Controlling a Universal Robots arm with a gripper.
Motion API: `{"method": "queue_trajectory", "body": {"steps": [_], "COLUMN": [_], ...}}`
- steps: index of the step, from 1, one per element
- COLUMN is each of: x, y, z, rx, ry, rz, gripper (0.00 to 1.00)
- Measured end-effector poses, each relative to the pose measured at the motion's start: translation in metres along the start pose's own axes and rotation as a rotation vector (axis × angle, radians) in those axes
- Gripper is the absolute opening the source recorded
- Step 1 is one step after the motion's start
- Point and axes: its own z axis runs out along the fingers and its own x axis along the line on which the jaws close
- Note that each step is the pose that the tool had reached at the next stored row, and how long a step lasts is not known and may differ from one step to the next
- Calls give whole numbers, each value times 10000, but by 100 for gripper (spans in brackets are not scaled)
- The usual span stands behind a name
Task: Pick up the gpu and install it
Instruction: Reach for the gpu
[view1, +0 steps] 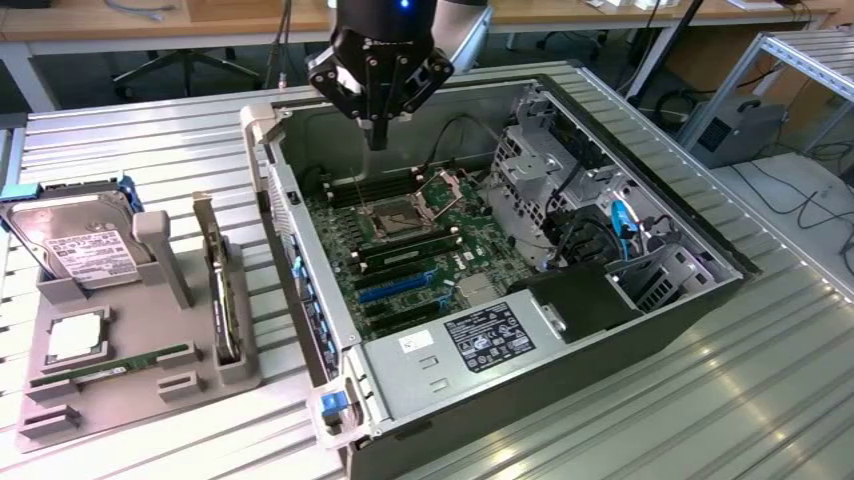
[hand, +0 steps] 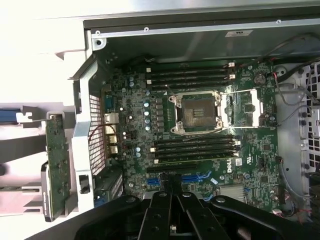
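Observation:
The gpu stands on edge in a slot of the grey holder, to the exterior view's left of the open computer case. In the wrist view the gpu appears as a thin board beside the case's rear wall. My gripper hangs above the far end of the case, over the motherboard, with its fingers shut together and nothing between them. In the wrist view the shut gripper points down near the blue expansion slots.
The holder also carries a hard drive, a processor and a green RAM stick. Inside the case are the CPU socket, drive cages, cables and the power supply. The case walls rise around the board.

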Motion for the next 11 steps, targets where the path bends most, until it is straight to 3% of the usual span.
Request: {"method": "queue_trajectory", "body": {"steps": [11], "x": [34], "y": [-3], "z": [-1], "rx": [0], "ry": [0], "rz": [-1], "gripper": [11]}}
